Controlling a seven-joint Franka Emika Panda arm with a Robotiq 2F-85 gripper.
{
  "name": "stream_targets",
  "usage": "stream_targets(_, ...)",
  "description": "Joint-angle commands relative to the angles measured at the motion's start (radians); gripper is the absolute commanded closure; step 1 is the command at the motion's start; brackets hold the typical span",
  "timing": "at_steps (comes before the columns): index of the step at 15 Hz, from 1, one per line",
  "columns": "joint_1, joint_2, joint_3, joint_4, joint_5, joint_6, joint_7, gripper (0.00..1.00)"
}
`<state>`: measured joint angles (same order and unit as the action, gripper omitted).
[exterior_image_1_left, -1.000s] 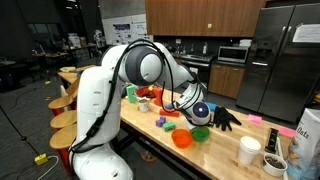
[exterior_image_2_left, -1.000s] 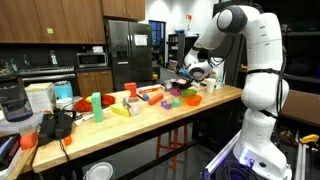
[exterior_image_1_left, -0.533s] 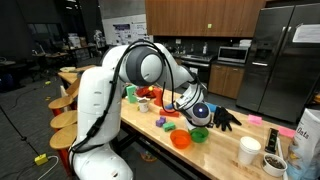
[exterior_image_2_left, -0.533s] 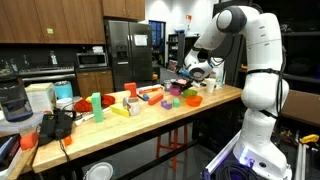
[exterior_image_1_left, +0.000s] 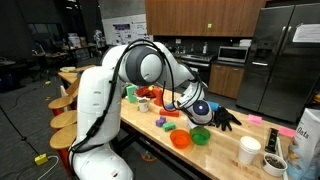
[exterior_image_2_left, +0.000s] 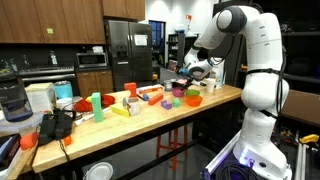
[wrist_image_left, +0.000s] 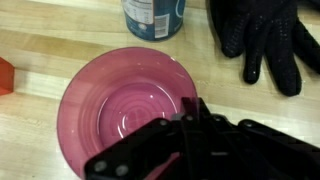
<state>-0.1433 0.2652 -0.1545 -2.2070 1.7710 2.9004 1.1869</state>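
The white robot arm (exterior_image_1_left: 100, 100) bends from its base at one end of the long wooden worktop (exterior_image_2_left: 150, 115) and reaches down over the boards, as both exterior views show. The gripper (exterior_image_2_left: 192, 74) hangs low over that same end of the worktop, towards the long edge away from the camera in an exterior view. Its fingers there are too small to read. In the wrist view a round pink bowl (wrist_image_left: 125, 115) sits upright and empty on the bare wood (wrist_image_left: 40, 40), filling the lower middle of the picture. The gripper (wrist_image_left: 196, 108) comes in from the bottom edge. Its dark fingers are drawn together to a narrow point right at the bowl's rim on the side facing the glove, and they appear to pinch that rim. A black glove (wrist_image_left: 262, 40) lies flat on the worktop just beyond the bowl, fingers spread, near it but not touching. It also shows beside the gripper in an exterior view (exterior_image_1_left: 226, 118). A blue-grey can (wrist_image_left: 155, 15) stands upright just past the bowl's far rim, cut off by the top of the picture. An orange bowl (exterior_image_1_left: 182, 139) and a smaller green one (exterior_image_1_left: 200, 134) sit close together nearer the camera-side edge. A small orange block (wrist_image_left: 5, 75) shows at the picture's edge, apart from the pink bowl.
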Motion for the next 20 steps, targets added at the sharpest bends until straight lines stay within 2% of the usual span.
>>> stream_targets(1, -0.002, -0.019, -0.013, 0.000, -0.017, 0.071, 0.002, 0.99)
stream_targets(5, -0.006, -0.028, -0.021, 0.012, -0.016, 0.147, -0.014, 0.99)
stream_targets(6, 0.039, -0.050, 0.019, -0.001, 0.010, 0.201, -0.014, 0.99)
stream_targets(13, 0.107, -0.039, 0.086, 0.002, 0.015, 0.226, 0.028, 0.99)
stream_targets(17, 0.112, -0.042, 0.104, -0.003, 0.038, 0.230, 0.018, 0.99)
stream_targets(20, 0.112, -0.063, 0.102, -0.033, 0.009, 0.268, 0.039, 0.99)
